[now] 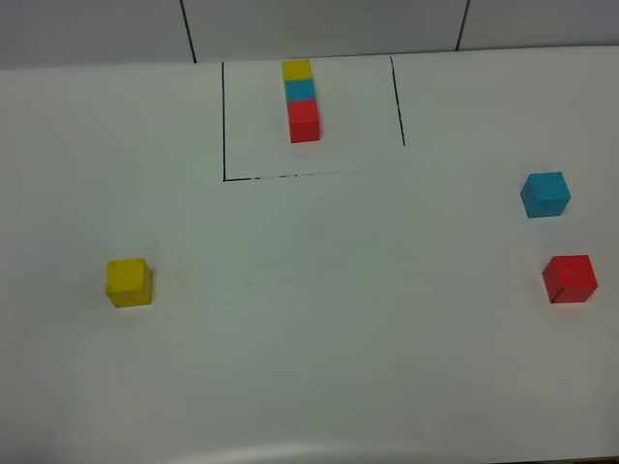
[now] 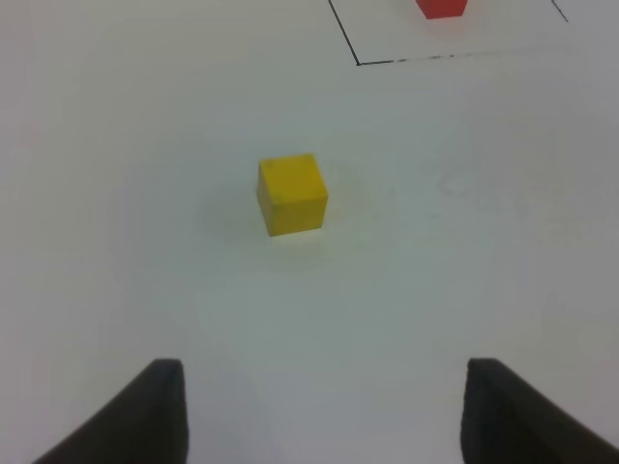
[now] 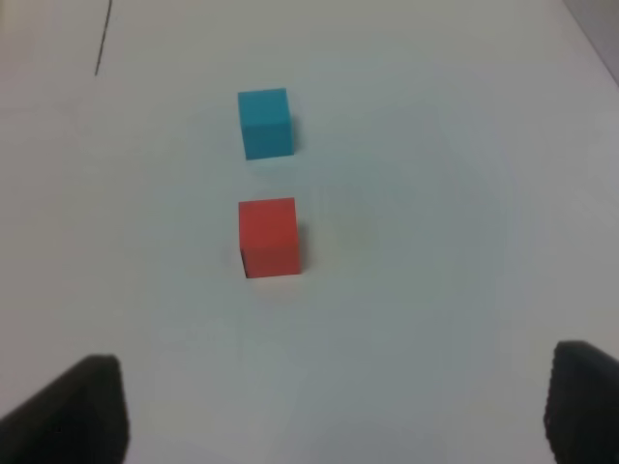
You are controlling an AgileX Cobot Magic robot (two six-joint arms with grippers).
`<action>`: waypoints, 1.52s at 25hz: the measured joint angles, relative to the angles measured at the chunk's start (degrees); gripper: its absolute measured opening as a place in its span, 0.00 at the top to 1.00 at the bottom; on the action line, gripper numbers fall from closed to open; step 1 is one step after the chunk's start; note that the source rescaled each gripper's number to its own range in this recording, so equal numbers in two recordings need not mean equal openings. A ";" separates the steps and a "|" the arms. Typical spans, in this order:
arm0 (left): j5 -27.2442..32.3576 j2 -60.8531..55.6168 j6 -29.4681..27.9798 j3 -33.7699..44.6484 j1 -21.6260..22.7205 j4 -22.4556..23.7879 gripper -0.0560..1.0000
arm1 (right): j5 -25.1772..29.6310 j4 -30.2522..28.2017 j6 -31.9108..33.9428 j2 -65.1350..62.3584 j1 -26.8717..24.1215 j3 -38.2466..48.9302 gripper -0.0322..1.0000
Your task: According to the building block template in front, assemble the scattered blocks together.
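The template (image 1: 302,100) is a joined row of yellow, cyan-blue and red cubes inside a thin black outline at the table's far middle; its red end shows in the left wrist view (image 2: 442,8). The loose yellow cube (image 1: 128,281) sits at the left, ahead of my open, empty left gripper (image 2: 324,411), and shows in the left wrist view (image 2: 291,193). The loose cyan-blue cube (image 1: 545,193) and red cube (image 1: 569,278) sit apart at the right. My open, empty right gripper (image 3: 334,411) faces the red cube (image 3: 268,237), with the cyan-blue cube (image 3: 265,122) beyond it. Neither gripper shows in the high view.
The white table (image 1: 319,319) carries only the black outline (image 1: 224,121) and the cubes. Its front edge runs along the bottom of the high view, and a grey wall stands behind the far edge.
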 joint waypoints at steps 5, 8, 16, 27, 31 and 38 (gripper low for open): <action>0.00 0.00 0.00 0.00 0.00 0.00 0.59 | 0.00 0.00 0.00 0.00 0.00 0.00 0.24; 0.00 0.00 0.00 0.00 0.00 0.00 0.59 | 0.00 0.00 0.00 0.00 0.00 0.00 0.24; 0.00 0.00 0.00 0.00 0.00 0.00 0.59 | 0.00 0.00 0.00 0.00 0.00 0.00 0.24; 0.00 0.00 0.00 0.00 0.00 0.00 0.59 | 0.00 0.00 0.00 0.00 0.00 0.00 0.24; 0.00 0.00 0.00 0.00 0.00 0.00 0.59 | 0.00 0.00 0.00 0.00 0.00 0.00 0.24; 0.00 0.37 0.06 0.00 0.00 0.00 0.58 | 0.00 0.00 0.00 0.00 0.00 0.00 0.24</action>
